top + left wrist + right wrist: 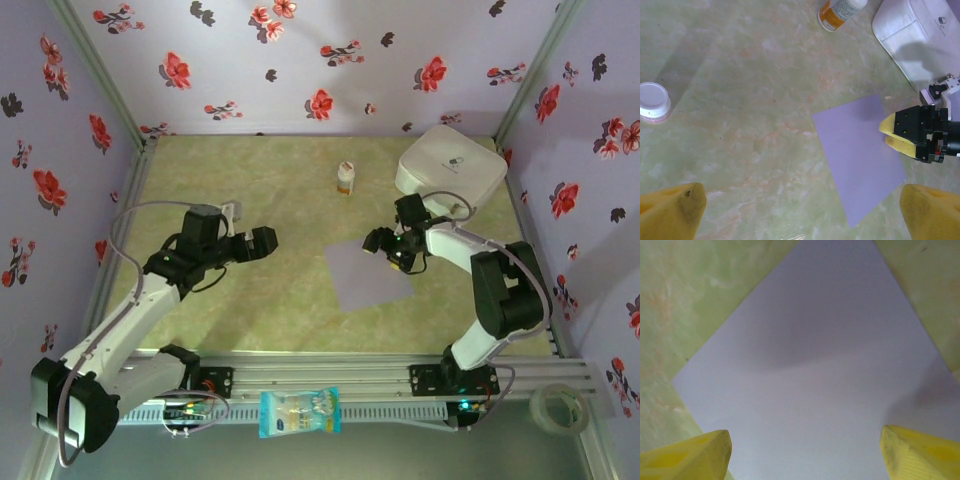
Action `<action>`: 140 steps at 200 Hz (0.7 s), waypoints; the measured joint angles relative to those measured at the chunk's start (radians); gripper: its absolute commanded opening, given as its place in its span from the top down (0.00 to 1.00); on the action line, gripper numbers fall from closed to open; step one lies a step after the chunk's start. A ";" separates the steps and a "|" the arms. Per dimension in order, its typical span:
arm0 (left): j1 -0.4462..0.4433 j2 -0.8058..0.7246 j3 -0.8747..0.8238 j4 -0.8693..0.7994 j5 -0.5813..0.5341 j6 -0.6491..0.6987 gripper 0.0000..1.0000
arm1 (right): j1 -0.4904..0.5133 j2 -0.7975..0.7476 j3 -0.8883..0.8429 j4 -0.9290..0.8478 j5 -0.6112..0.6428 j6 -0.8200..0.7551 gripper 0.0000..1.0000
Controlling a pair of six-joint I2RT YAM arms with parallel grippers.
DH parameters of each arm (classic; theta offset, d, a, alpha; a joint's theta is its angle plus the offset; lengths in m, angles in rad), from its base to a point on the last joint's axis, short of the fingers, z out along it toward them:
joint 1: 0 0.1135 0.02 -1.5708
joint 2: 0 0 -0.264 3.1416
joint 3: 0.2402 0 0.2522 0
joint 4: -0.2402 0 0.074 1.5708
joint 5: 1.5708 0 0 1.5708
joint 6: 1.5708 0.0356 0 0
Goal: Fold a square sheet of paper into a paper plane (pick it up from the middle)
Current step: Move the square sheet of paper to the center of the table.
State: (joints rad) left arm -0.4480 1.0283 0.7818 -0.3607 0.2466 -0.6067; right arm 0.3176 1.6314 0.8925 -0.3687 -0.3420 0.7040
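Nearby white case (450, 170), bottle (345, 180); right gripper (804, 452) wide over flat square sheet (366, 279); left gripper (801, 212) wide.

White arms (110, 335), black joints, yellow jaws.

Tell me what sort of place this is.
Probably a staged robot test booth: floral walls close in a green marbled tabletop, and the left arm and right arm are bolted to a metal rail.
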 measured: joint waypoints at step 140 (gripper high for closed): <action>-0.065 0.101 0.052 0.007 -0.001 0.000 0.06 | 0.304 -0.053 -0.179 0.400 0.174 0.672 0.24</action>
State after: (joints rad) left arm -0.5129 1.1294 0.8341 -0.3534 0.2459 -0.6071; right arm 0.6216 1.5780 0.7136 0.0311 -0.1680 1.3758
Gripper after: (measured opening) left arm 0.951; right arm 0.765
